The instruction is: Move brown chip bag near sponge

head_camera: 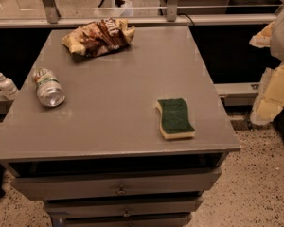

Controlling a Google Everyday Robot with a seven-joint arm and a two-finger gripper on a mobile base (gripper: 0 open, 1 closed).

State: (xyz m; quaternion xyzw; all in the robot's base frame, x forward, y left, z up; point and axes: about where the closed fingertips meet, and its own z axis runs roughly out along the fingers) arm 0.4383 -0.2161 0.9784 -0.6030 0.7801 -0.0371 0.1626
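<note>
Your stock, front to back:

1. Drawers (118,183): grey, stacked under the front edge of the tabletop (118,122), each with a small handle at its middle.
2. Sponge (175,118): lies flat on the right front part of the tabletop, dark green side up, with the pale yellow layer showing along its near edge.
3. Can (48,87): silver with a green label, on its side at the left part of the tabletop.
4. Pump bottle (5,85): white, upright, on a ledge just off the tabletop's left side.
5. Hand (274,86): a pale form at the right edge of your view, off the tabletop's right side and over the floor. It touches nothing listed here; you cannot tell whether it is spread or pressed together.
6. Brown chip bag (99,37): crumpled, lying at the far edge of the tabletop, left of centre. It is well apart from the sponge, diagonally across from it.
7. Metal rail (217,19): runs across just behind the tabletop.
</note>
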